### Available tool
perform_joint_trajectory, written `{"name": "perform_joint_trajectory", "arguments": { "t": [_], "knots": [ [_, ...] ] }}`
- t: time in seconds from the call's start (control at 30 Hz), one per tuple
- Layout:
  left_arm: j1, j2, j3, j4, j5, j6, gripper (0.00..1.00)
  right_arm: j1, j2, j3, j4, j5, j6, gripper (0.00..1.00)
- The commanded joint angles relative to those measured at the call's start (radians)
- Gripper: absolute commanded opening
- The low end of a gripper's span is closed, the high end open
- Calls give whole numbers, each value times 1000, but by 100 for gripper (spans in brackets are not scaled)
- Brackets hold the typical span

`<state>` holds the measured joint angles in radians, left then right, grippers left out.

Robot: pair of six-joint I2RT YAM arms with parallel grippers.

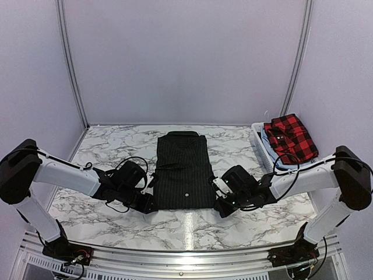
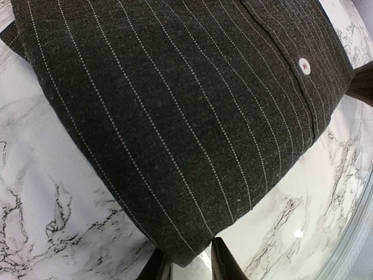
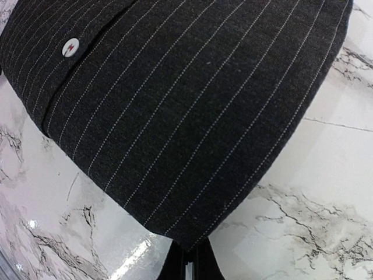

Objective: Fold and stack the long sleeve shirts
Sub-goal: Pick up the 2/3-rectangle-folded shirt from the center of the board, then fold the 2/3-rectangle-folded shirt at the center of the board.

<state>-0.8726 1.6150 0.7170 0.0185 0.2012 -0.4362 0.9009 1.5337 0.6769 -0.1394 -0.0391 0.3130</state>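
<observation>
Both arms look alike: smooth white tubes linked by chunky black joints. The left arm [image 1: 64,175] carries one big rounded black joint housing, and the right arm [image 1: 303,178] has its twin. Thin black cables [image 1: 133,161] hang in loose loops near each wrist. Each base [image 1: 63,249] is a squat black block with a few small coloured wires at its foot. The left claw [image 1: 150,206] and right claw [image 1: 221,209] are mostly black, and seen close their fingers [image 2: 224,263] are flat, dark and matt.

White marble table [image 1: 129,151], folded black pinstriped shirt [image 1: 183,172] at centre, white basket [image 1: 260,146] far right
</observation>
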Motion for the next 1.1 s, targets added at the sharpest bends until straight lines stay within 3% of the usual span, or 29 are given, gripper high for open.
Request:
{"name": "perform_joint_trajectory", "arguments": {
  "t": [0.0, 0.17, 0.33, 0.47, 0.67, 0.77, 0.87, 0.97, 1.07],
  "knots": [
    [-8, -13, -6, -53, 18, 22, 22, 11, -1, 39, 21, 4, 1, 0],
    [-11, -25, -20, -44, 33, 24, 0, 11, -18, 32, 16, 4, 4, 0],
    [-27, -87, -51, -44, 60, 7, 0, 15, -75, 0, -18, -27, 9, 0],
    [-57, -224, -88, -70, 85, -44, 0, 37, -194, -7, -104, -53, 28, 0],
    [-64, -386, 4, -203, -3, -68, 0, 26, -293, 200, -223, -28, 16, 0],
    [10, -344, 121, -243, -61, -48, 0, -45, -174, 368, -226, -30, -10, 0],
    [154, -199, 267, -242, -70, -39, 0, -157, 34, 512, -137, -70, -23, 0],
    [290, 39, 465, -237, -88, -33, 0, -258, 292, 710, -66, -90, -15, 0],
    [401, 330, 696, -216, 4, -72, 0, -318, 577, 1035, -113, -88, -3, 0]
  ]
}}
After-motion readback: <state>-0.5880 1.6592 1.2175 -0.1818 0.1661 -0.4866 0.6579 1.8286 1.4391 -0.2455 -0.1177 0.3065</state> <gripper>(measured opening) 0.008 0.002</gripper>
